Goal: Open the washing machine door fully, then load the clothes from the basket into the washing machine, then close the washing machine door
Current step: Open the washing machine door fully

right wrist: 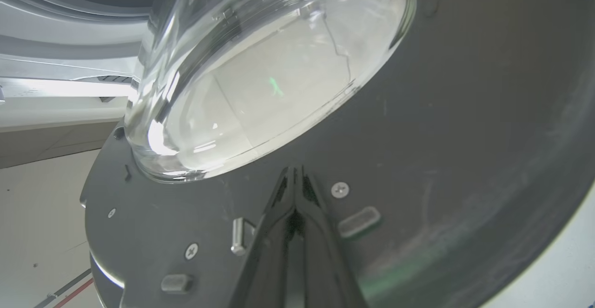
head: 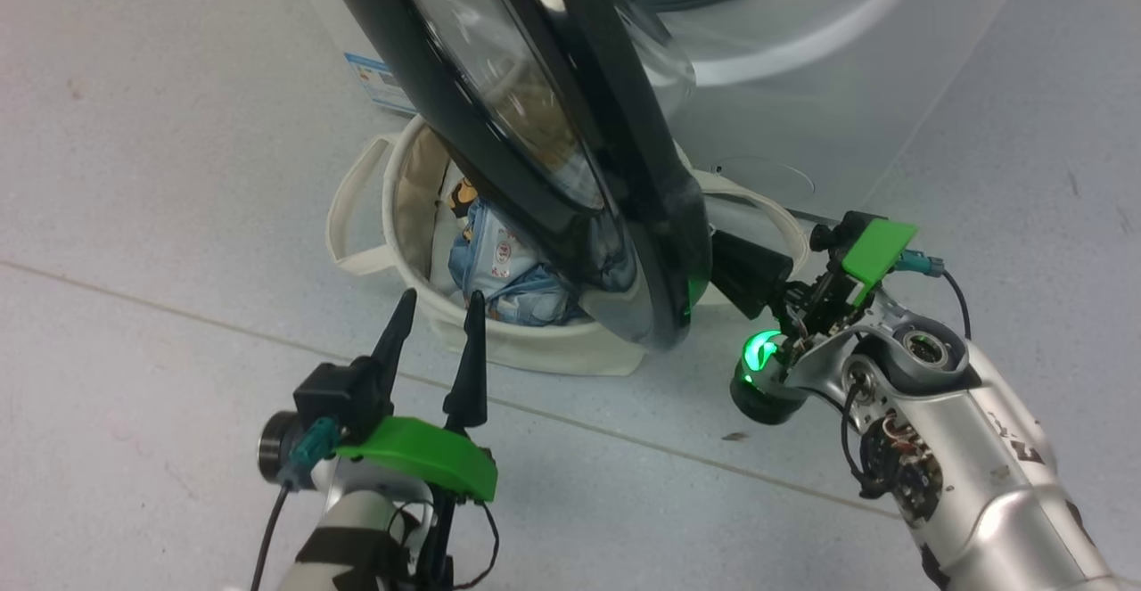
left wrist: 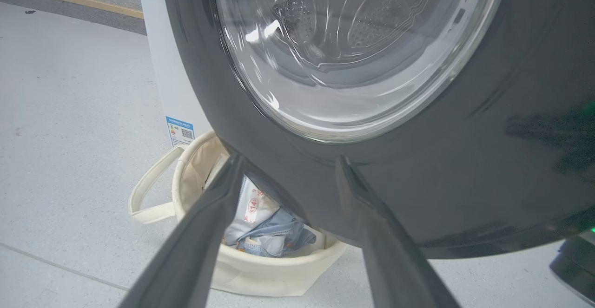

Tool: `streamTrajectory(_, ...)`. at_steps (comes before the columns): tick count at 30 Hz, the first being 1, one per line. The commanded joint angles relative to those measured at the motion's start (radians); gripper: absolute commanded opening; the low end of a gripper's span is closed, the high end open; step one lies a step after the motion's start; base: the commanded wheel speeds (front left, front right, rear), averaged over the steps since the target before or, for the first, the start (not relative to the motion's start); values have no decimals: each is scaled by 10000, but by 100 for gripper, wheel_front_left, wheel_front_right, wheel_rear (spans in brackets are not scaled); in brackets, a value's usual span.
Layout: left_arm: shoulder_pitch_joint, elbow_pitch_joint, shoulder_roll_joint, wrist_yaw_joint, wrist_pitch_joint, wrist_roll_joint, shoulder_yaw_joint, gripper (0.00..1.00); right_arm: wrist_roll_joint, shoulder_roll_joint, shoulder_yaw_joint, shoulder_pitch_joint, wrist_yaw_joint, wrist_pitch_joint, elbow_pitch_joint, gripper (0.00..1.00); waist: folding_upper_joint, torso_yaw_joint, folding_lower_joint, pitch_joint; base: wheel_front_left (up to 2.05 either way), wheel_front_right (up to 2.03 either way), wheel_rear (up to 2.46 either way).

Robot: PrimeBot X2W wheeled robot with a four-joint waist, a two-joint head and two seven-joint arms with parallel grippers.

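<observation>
Washing machine door (head: 624,154) (left wrist: 465,159) (right wrist: 441,159) stands partly open, out from the white washing machine (head: 802,101), seen nearly edge-on from the head camera. Black rim glossy, clear glass bowl bulging on the inner side. Basket (head: 535,350) (left wrist: 260,275) sits on the grey floor (head: 134,217) right under the door's lower edge, one strap handle looping out on the side away from the door. Clothes (head: 508,279) (left wrist: 265,233) lie inside the basket, blue denim with white patches uppermost, partly hidden behind the door rim. Blue label sticker (head: 379,78) on the washing machine, just beyond the door's outer face. Left gripper (head: 443,297) (left wrist: 289,159) on the outer side of the door, fingers spread apart and empty, tips near the rim's lower edge and above the basket. Right gripper (right wrist: 294,171) on the inner side of the door, fingers pressed together with nothing between them, tips at the dark inner panel just below the glass bowl; actual contact with the panel cannot be told. Green light (head: 758,350) glows on the right wrist, near the door's lower edge.
</observation>
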Motion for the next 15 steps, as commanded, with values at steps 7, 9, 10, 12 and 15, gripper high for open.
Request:
streamTrajectory(7, 305, -46, 154, -33, -118, 161, 496, 100, -224, 139, -124, 294, 2, -828, -305, 0, -1, -142, 1, -576, 0, 0, 0)
streamTrajectory(9, 369, -2, 154, -73, -118, 198, 521, 100, -515, -28, -392, 343, 2, -1233, -430, 0, -1, -240, 1, -766, 0, 0, 0)
streamTrajectory(10, 402, 18, 154, -93, -118, 218, 526, 100, -825, -152, -514, 378, 2, -1542, -551, 0, -1, -293, 1, -868, 0, 0, 0)
streamTrajectory(12, 470, 54, 154, -133, -118, 247, 538, 100, -1608, -363, -728, 519, 2, -2252, -972, 0, -1, -404, 1, -1073, 0, 0, 0)
streamTrajectory(15, 598, 113, 154, -177, -118, 291, 559, 100, -3262, -670, -864, 931, 2, -3671, -1966, 0, -1, -594, 1, -1389, 0, 0, 0)
